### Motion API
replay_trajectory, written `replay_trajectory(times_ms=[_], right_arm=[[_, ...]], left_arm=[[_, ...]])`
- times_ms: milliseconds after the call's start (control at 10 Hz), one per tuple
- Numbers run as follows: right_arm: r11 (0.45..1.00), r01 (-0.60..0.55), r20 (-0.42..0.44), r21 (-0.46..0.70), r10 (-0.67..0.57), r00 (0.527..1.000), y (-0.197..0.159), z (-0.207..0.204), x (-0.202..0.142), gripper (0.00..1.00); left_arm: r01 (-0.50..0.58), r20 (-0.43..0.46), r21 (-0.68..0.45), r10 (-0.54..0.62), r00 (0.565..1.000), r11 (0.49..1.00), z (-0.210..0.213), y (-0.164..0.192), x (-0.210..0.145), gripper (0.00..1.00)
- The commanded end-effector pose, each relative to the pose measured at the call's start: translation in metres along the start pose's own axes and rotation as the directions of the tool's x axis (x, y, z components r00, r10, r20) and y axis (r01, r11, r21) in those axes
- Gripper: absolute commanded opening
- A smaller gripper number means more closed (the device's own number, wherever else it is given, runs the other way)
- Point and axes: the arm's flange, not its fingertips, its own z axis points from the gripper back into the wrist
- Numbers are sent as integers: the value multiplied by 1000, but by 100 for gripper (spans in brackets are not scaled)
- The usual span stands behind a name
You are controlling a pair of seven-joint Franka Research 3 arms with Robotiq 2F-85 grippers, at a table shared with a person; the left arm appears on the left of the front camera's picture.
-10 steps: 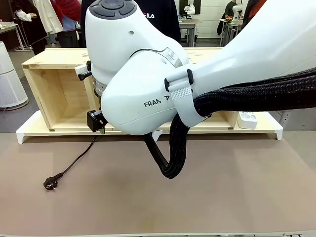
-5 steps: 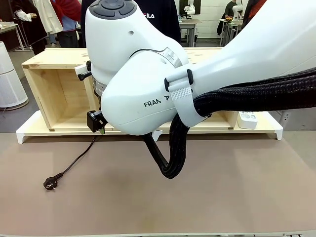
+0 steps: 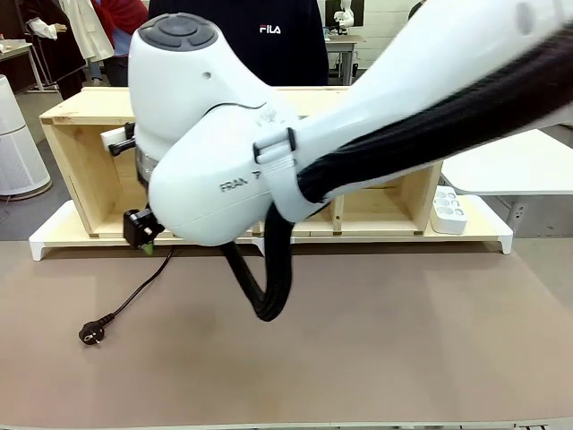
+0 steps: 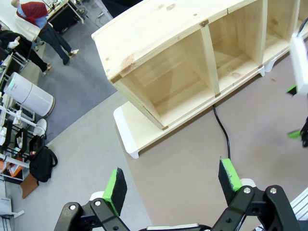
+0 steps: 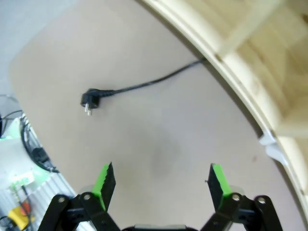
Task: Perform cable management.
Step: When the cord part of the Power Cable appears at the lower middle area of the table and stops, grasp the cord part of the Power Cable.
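Hardly begun: cable (image 5: 144, 85) loose across the bench (image 3: 403, 340), plug (image 3: 89, 334) at eight o'clock, ungathered. Jaws of left gripper (image 4: 172, 183) and right gripper (image 5: 158, 180) spread, empty. Gathering all left to do.

This looks like a robotics lab, an open workroom and no home. A big white robot arm (image 3: 206, 134) with a braided sleeve (image 3: 269, 291) reaches over a brown table (image 3: 376, 340). Along the table's far edge sits a bare pine shelf (image 3: 81, 112) on a white base (image 3: 54, 237), with a power strip (image 3: 448, 210) at its right end. Past that edge a person (image 3: 269, 36) stands close, and more people (image 4: 43, 26) stand farther off on the grey floor (image 4: 82, 110). An air purifier (image 4: 29, 96), a bag (image 4: 42, 163) dumped on the floor and a desk (image 3: 349, 40) fill the room behind
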Motion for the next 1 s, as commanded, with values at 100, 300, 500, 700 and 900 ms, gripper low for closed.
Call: replay_trajectory(times_ms=[100,300,500,700,900], right_arm=[[986,-154,-39,66,157,987,13,-29,30,100],[938,-330,-83,105,339,937,24,-50,40,100],[875,-469,-123,120,482,867,30,-68,52,100],[762,-635,-148,128,648,747,38,-87,67,100],[674,-725,-158,143,739,655,48,-107,86,100]], left_arm=[[-1,1,1,1,1000,1000,1,1,0,100],[-1,1,1,1,1000,1000,1,1,0,100],[-1,1,1,1,1000,1000,1,1,0,100],[-1,1,1,1,1000,1000,1,1,0,100],[-1,1,1,1,1000,1000,1,1,0,100]])
